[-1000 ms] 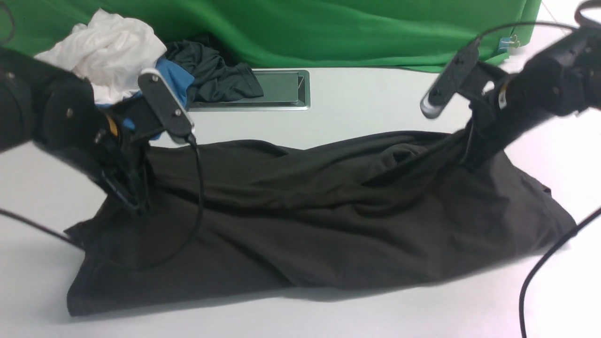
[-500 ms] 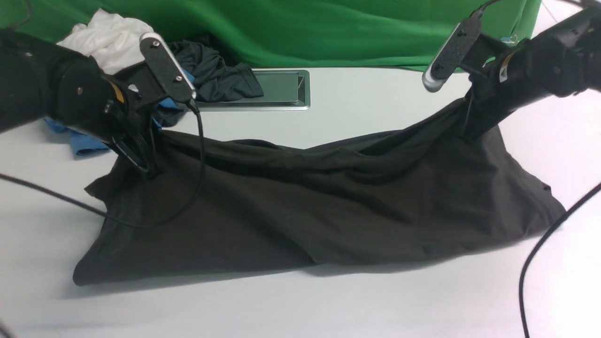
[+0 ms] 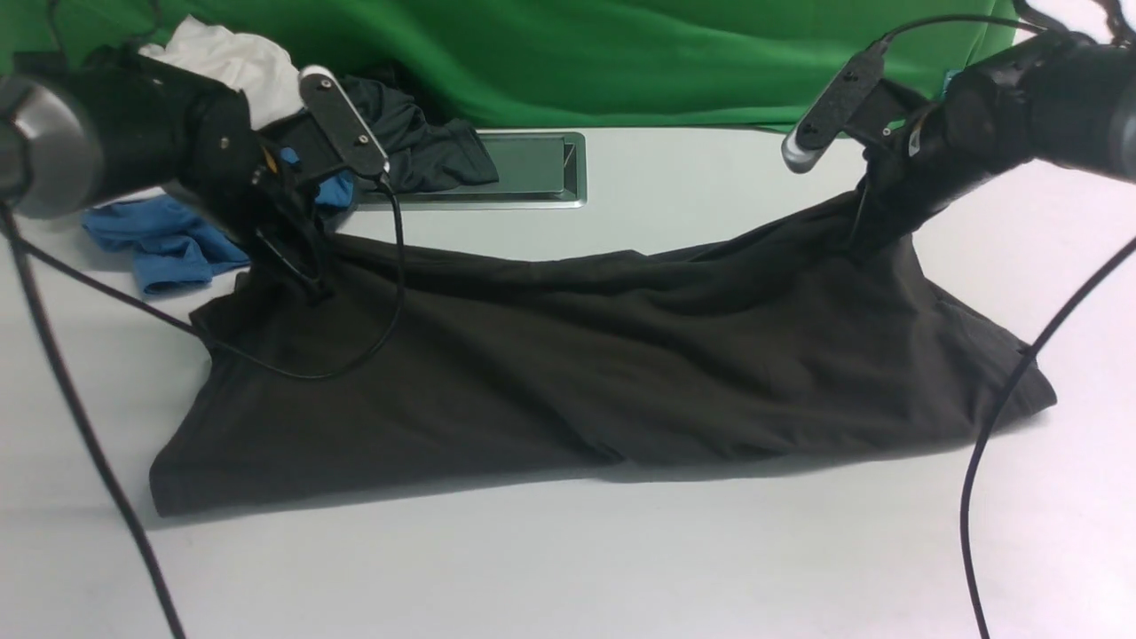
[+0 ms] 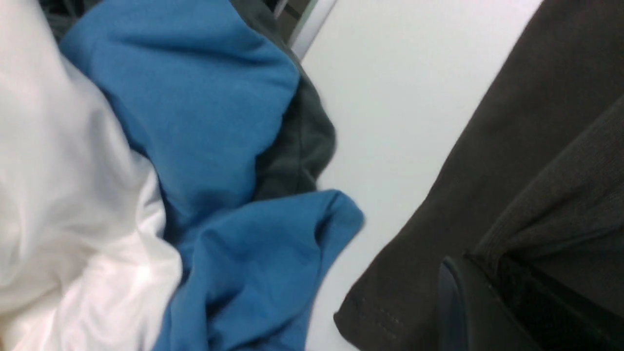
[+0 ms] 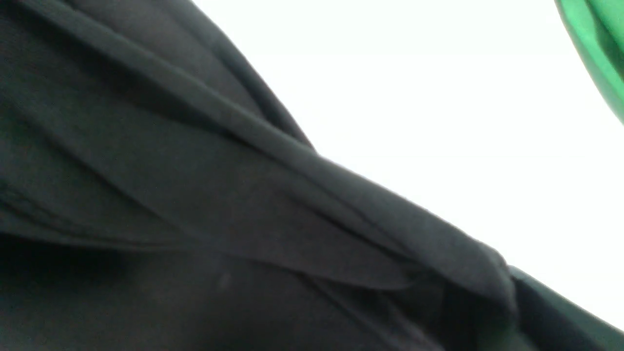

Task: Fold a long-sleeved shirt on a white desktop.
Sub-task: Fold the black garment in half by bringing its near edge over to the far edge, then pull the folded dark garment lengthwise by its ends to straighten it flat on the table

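Since the earlier frames, both arms have been carried farther back and the far edge of the long-sleeved shirt has been drawn with them. The left gripper is clamped on the shirt's left far corner, the right gripper on its right far corner. The shirt is stretched between them, its near part resting on the white desktop. Just beyond the left gripper, a blue garment, a white garment and a black garment are heaped beside a metal hatch.
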Action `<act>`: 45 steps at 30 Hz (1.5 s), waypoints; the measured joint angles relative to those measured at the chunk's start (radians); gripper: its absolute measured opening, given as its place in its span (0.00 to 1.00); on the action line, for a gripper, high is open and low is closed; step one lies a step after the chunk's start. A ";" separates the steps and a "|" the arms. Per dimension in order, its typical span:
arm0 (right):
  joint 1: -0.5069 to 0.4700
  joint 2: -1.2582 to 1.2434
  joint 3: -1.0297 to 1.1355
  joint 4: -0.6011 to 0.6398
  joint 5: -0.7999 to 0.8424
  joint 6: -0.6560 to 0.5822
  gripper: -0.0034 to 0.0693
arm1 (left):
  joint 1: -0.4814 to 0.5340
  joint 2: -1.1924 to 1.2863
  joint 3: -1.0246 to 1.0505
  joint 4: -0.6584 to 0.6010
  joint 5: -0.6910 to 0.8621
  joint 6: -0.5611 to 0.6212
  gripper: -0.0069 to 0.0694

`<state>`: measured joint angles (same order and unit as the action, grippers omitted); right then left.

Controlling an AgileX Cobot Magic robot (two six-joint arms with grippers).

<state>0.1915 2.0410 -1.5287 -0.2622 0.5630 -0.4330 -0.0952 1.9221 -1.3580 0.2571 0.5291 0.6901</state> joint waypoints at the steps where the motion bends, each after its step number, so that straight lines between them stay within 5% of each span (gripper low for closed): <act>1: 0.000 0.006 -0.005 0.000 0.001 -0.001 0.12 | 0.000 0.011 -0.007 0.001 -0.007 0.000 0.13; 13: -0.009 0.044 -0.012 0.001 -0.029 0.016 0.19 | 0.000 0.084 -0.014 0.030 -0.126 0.007 0.14; 19: -0.030 0.036 -0.013 0.000 -0.032 0.098 0.65 | 0.002 0.095 -0.014 0.033 -0.220 0.007 0.30; 22: -0.034 0.003 -0.013 -0.003 -0.003 0.136 0.71 | 0.003 0.095 -0.014 0.037 -0.290 0.003 0.42; 27: -0.034 -0.127 -0.013 -0.006 0.091 0.159 0.61 | 0.005 0.095 -0.014 0.149 -0.393 -0.027 0.58; 31: -0.036 -0.207 -0.013 -0.003 0.168 0.190 0.54 | 0.005 0.077 -0.014 0.151 -0.392 -0.150 0.52; 33: -0.037 -0.258 -0.002 0.000 0.203 0.219 0.48 | 0.000 0.029 -0.014 0.059 -0.322 -0.273 0.31; 35: -0.038 -0.288 0.020 0.014 0.208 0.230 0.43 | -0.009 -0.006 -0.017 -0.060 -0.221 -0.251 0.18; 36: -0.038 -0.290 0.025 0.016 0.208 0.230 0.42 | -0.012 -0.009 -0.018 -0.092 -0.209 -0.241 0.17; 40: -0.038 -0.317 0.100 0.091 0.198 0.230 0.28 | -0.036 0.006 -0.023 -0.580 0.058 0.123 0.12; 45: -0.038 -0.317 0.158 0.108 0.185 0.230 0.21 | -0.058 0.102 -0.038 -0.762 0.115 0.240 0.12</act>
<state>0.1532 1.7244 -1.3704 -0.1543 0.7475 -0.2028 -0.1529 2.0242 -1.3956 -0.5053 0.6441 0.9296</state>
